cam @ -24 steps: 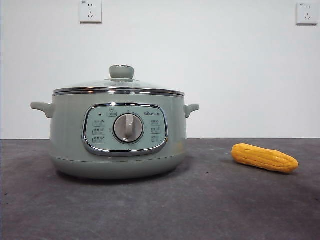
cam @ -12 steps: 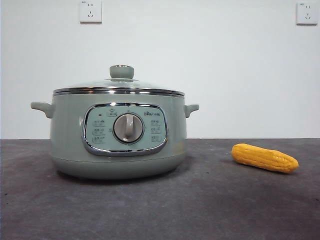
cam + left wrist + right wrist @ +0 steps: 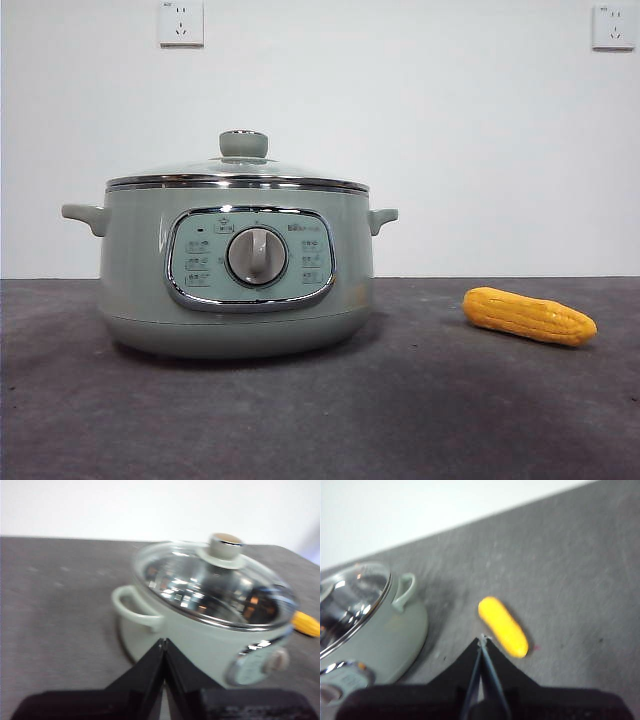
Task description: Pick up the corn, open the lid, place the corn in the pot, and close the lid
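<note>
Nothing has moved — lid [image 3: 240,168] on pot [image 3: 235,270], corn [image 3: 529,315] beside it.

Glass lid [image 3: 236,170], shiny steel rim; table [image 3: 420,420] seemingly matt

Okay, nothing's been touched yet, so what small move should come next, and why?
Probably the right claw should open and lower toward the small yellow-orange corn cob. The cob lies free on the dark grey table beside the pale green cooking pot, the domed glass lid sits on the pot, and both claws are shut and empty, the left claw by the pot.
</note>
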